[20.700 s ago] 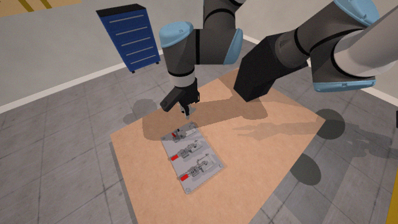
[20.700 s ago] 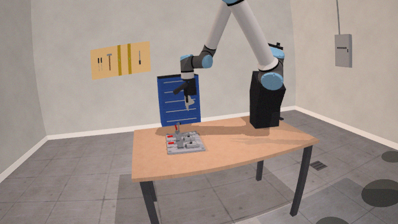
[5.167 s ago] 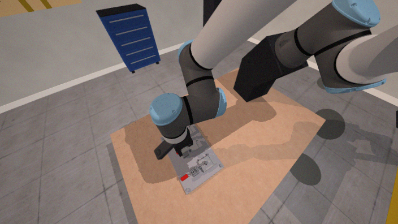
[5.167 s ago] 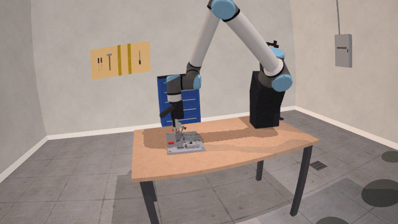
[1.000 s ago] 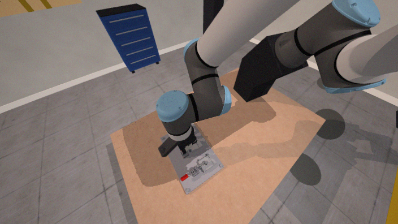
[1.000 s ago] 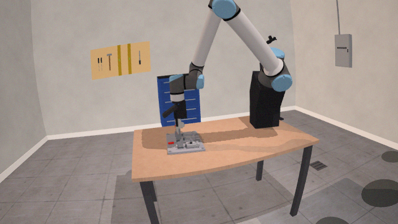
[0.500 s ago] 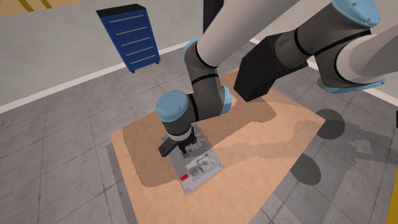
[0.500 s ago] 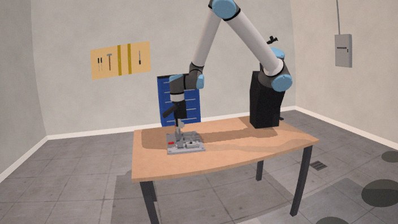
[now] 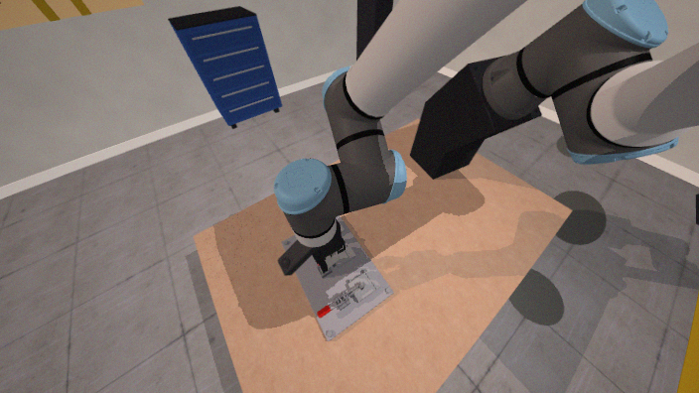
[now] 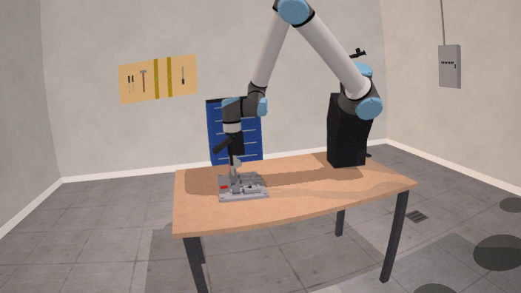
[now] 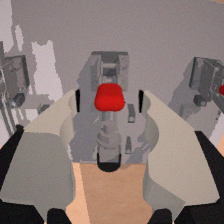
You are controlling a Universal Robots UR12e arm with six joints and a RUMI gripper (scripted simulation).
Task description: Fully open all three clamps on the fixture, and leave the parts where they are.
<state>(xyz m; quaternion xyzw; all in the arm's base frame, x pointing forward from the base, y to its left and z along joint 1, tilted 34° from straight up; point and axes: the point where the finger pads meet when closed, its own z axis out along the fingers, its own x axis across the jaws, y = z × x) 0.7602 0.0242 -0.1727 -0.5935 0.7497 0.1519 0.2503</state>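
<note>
The grey fixture plate lies on the wooden table and carries the clamps and parts; it also shows in the exterior view. My gripper points straight down over the plate's rear part. In the wrist view a clamp handle with a red tip stands up between my fingers, with a small gap on each side. The gripper is open and not pressing on the handle. A second clamp's red handle lies low at the plate's front-left edge. Further clamp bodies show at the left and right.
The black robot pedestal stands at the table's far right. A blue drawer cabinet stands on the floor behind the table. The plate sits near the table's left end.
</note>
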